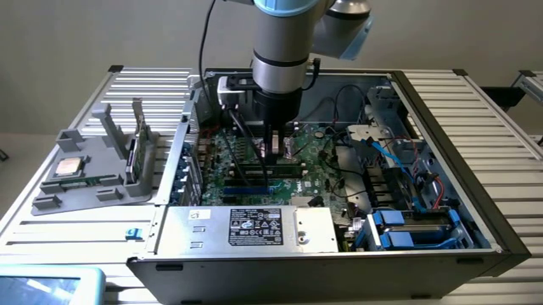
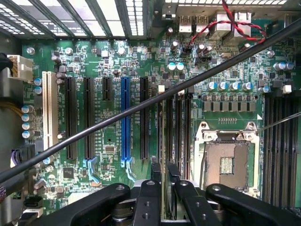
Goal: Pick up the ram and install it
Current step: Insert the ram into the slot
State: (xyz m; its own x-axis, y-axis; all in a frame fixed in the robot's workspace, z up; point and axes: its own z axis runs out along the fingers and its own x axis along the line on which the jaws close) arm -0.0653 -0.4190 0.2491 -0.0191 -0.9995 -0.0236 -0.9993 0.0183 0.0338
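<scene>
The ram [image 2: 164, 141] stands edge-on between the fingers of the gripper [image 2: 162, 181], which is clamped on it, over the motherboard [image 1: 254, 166] inside the open computer case [image 1: 475, 190]. In the exterior view a grey holder [image 1: 93, 171] sits outside the case at 9 o'clock, a silver processor chip [image 1: 68, 166] lying on it.

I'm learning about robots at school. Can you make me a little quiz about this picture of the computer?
1. True or false: the gripper is down inside the computer case.
2. The ram under the gripper lies: A) on the motherboard, B) in the grey holder.
3. Which chip rests on the grey holder?

Key: 1 true; 2 A; 3 the square silver processor.
</scene>
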